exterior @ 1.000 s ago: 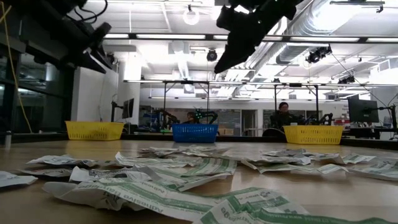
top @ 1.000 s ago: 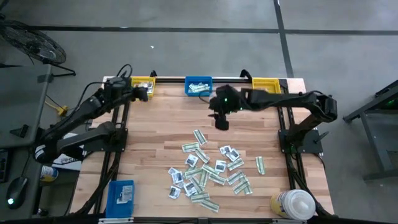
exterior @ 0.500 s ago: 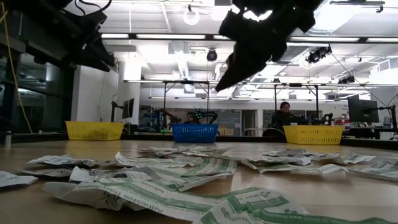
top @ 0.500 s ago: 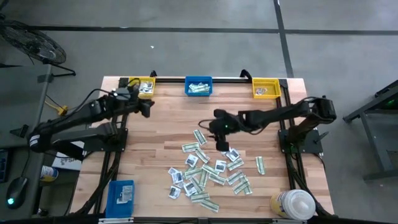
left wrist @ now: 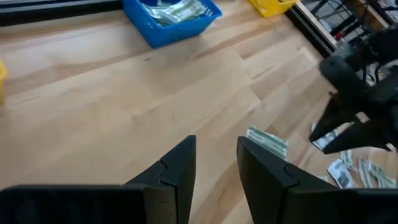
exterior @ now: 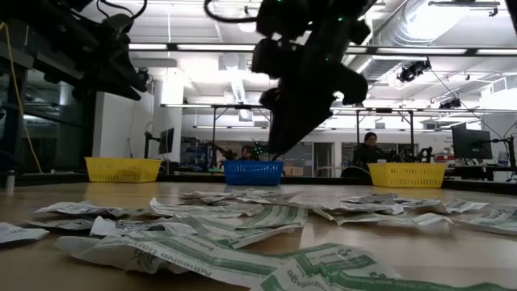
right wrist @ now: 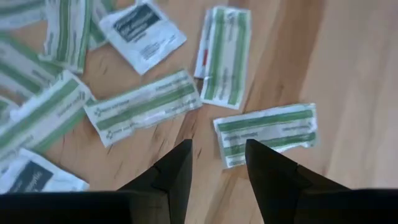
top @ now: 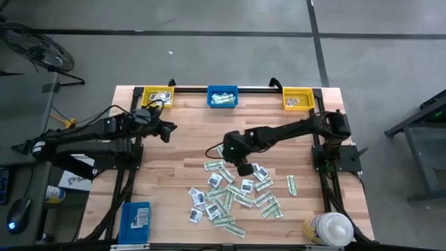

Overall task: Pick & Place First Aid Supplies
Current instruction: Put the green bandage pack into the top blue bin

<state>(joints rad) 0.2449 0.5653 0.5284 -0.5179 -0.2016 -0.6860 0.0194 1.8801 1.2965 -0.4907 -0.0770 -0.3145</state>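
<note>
The first aid supplies (top: 237,192) lie loose in a heap on the wooden table: narrow green-and-white strips (right wrist: 143,106) and squarish white packets (right wrist: 143,37). My right gripper (top: 244,169) hangs open just above the heap's far edge, pointing steeply down; a green-and-white strip (right wrist: 267,134) lies flat on the wood right beside its fingertips (right wrist: 217,149). My left gripper (top: 169,130) is open and holds nothing. It sits above bare wood at the far left, near the left yellow bin (top: 157,95).
Three bins line the far edge: yellow on the left, blue (top: 223,96) in the middle holding some packets, yellow (top: 298,99) on the right. A white-capped bottle (top: 327,229) stands at the near right corner, a blue box (top: 136,219) at the near left.
My right gripper has come from near the blue bin toward the near edge and down, tipping steeper, and now hangs over the heap's far side. My left gripper has swung away from the left yellow bin toward the table's middle, sinking a little. The packets have not moved.
</note>
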